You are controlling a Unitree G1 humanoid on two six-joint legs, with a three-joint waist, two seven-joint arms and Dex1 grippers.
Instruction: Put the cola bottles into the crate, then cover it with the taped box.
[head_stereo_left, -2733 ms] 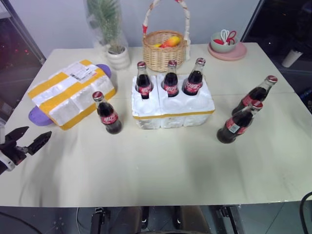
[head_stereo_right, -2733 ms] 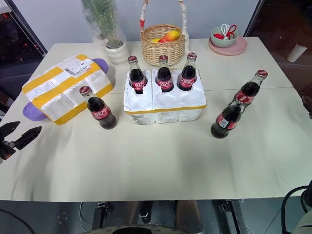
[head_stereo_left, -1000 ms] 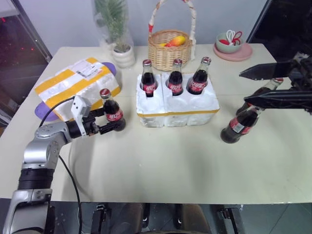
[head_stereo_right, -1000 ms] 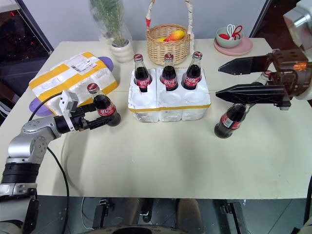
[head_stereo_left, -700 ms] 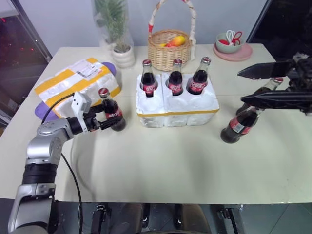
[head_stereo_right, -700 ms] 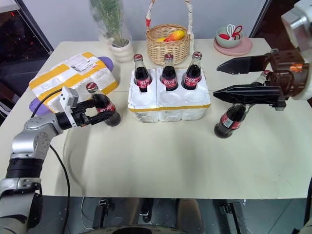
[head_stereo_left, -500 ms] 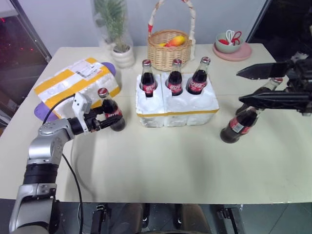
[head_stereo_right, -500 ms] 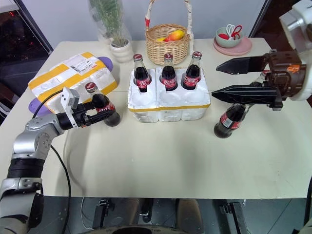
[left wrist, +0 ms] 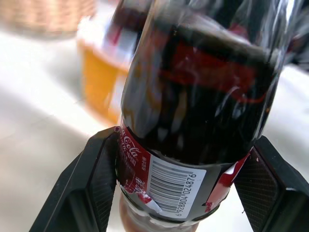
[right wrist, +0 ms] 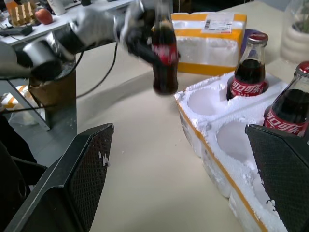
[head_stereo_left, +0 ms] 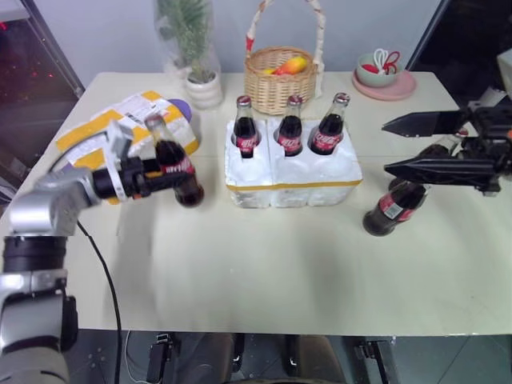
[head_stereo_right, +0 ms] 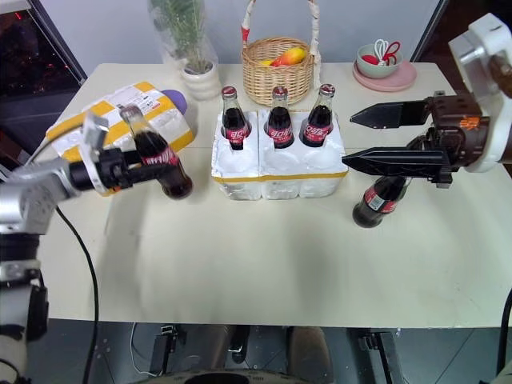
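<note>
Cola bottle (head_stereo_left: 174, 162) hung tilted above the table (head_stereo_left: 264, 264), at nine o'clock from the crate (head_stereo_left: 292, 172), clamped in your left pincer (head_stereo_left: 148, 176). Your right pincer (head_stereo_right: 384, 138) stood apart, empty. Tilted so, it could have slipped or caught a well's rim.

Three cola bottles (head_stereo_left: 290, 128) in the crate (head_stereo_left: 293, 178); taped box (head_stereo_left: 120, 128) left.

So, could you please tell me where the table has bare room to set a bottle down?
The broad front strip of the table, from the crate to the near edge, is bare. The back edge is crowded: taped box, plant pot, wicker basket, pink dish. Two cola bottles stand right of the crate.
</note>
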